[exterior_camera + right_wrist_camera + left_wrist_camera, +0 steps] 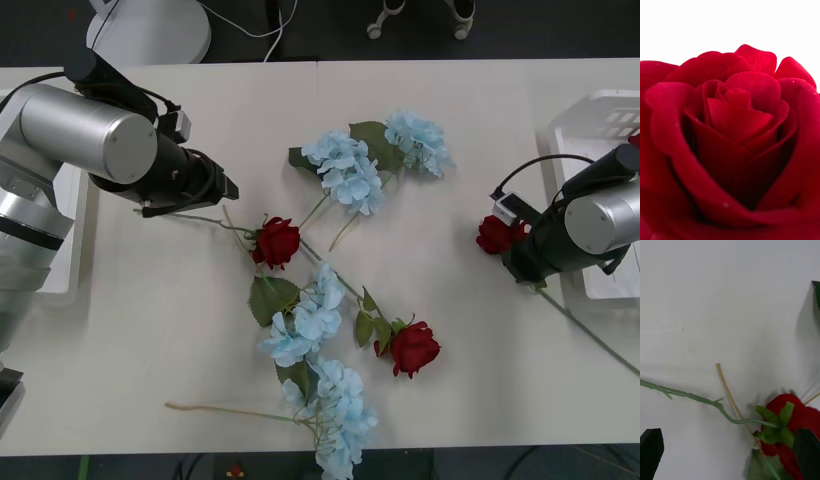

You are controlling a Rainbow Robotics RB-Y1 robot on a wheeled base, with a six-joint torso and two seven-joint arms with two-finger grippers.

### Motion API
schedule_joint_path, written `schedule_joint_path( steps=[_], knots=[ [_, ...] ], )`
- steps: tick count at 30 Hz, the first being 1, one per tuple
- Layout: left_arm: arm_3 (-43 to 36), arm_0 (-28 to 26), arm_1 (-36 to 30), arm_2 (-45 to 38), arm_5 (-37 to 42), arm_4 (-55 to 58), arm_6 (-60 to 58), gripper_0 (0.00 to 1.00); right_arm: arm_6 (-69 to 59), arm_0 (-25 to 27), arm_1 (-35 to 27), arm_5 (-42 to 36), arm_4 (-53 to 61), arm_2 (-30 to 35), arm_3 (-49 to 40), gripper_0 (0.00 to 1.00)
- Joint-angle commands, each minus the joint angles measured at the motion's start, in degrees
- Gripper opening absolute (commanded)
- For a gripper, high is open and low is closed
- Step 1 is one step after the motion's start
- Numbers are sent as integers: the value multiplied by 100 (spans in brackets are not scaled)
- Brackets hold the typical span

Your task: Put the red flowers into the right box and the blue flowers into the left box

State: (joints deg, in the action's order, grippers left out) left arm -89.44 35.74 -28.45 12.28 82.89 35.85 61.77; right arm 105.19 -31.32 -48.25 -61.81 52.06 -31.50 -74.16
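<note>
Looking at the table (150, 330), your right gripper (512, 245) carries a red rose (496, 234) just left of the right box (600, 130), though you cannot tell how its fingers sit. Your left gripper (728, 453) hovers with black fingers (651, 450) spread apart over another rose's stem (696, 397), left of that central rose (276, 242). A third rose (413, 348) and pale-blue flower clusters (345, 170) lie around it.
</note>
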Motion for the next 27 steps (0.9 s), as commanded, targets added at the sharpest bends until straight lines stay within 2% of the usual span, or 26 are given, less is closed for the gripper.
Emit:
schedule_joint_path(
  steps=[1,7,12,21,24,27],
  knots=[
    [-214,179,-319,-481,298,27,1012,100,-737,4,114,90,278,-32,-230,3],
    [-47,179,-591,-543,359,71,3719,100,-1537,-5,61,37,322,91,-810,2],
    [85,179,-767,-376,192,159,5460,100,-2117,-14,8,-437,340,751,-1285,0],
    [85,179,-1145,925,-686,238,6541,100,-2925,-84,-194,-1993,304,2834,-1909,0],
    [85,214,-1180,1303,-871,186,6839,100,-2925,-234,-431,-2318,102,3238,-1891,0],
    [85,249,-1233,1628,-977,177,6927,100,-2864,-330,-704,-2397,-214,3317,-1874,0]
  ],
)
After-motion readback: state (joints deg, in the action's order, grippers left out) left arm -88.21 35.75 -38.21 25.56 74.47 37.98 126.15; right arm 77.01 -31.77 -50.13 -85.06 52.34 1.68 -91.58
